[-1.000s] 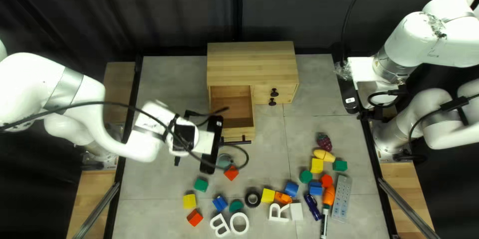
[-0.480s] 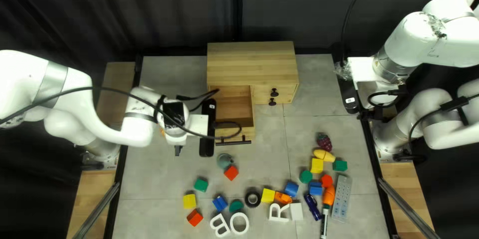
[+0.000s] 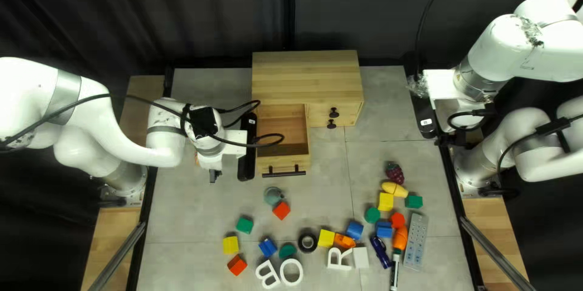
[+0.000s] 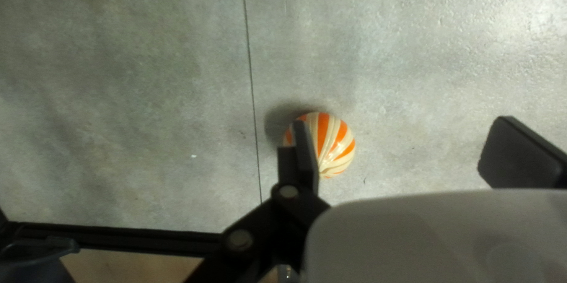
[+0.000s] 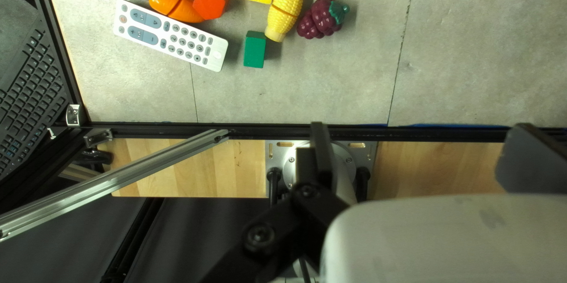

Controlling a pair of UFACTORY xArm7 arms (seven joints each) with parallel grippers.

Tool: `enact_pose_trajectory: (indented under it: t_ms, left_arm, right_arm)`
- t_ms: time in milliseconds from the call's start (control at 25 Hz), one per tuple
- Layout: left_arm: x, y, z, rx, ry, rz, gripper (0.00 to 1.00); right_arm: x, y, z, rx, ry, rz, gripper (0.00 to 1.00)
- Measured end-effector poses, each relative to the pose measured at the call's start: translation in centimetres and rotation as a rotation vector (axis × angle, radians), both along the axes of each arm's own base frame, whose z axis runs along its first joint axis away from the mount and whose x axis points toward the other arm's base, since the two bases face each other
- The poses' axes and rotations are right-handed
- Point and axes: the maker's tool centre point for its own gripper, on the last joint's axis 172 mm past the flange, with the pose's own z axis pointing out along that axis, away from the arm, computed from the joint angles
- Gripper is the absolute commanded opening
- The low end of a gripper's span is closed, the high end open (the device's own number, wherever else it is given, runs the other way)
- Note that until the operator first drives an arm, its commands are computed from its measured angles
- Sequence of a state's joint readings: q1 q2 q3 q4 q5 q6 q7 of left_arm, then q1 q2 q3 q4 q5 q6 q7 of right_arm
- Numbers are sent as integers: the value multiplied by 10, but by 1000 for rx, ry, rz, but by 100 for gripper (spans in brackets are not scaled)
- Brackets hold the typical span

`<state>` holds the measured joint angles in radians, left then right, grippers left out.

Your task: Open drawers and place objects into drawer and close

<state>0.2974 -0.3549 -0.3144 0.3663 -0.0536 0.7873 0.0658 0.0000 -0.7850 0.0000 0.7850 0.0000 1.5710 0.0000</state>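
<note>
L gripper (image 3: pixel 214 174) hangs over the tabletop, fingers wide apart, w/ the orange-&-cream striped ball (image 4: pixel 338 144) on the surface below, partly hidden behind one finger! Lg. L drawer (image 3: pixel 283 128) of the wooden cabinet (image 3: pixel 306 75) is out; sm. knobbed drawers (image 3: pixel 347 109) beside it, shut. R gripper (image 3: pixel 445 140), also wide, is at the table's R edge, near the toy corn (image 5: pixel 284 11) & remote (image 5: pixel 171 36).

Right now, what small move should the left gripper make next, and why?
Probably shift the left gripper sideways to centre over the striped ball before lowering: it stands open, but one finger hides part of the ball.
</note>
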Motion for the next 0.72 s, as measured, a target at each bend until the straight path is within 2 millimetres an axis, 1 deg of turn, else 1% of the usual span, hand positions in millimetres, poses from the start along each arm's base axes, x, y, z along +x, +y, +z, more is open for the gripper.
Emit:
enact_pose_trajectory:
  t_ms: [160, 440, 720]
  left_arm:
    - [-5, 2, -6, -17, 19, 4, 100]
    - [-17, 6, -12, -32, 84, 4, 100]
    - [-27, 11, -20, -34, 96, 23, 100]
  right_arm:
    - [0, 0, 0, 0, 0, 0, 100]
    - [0, 0, 0, 0, 0, 0, 100]
    - [0, 0, 0, 0, 0, 0, 100]
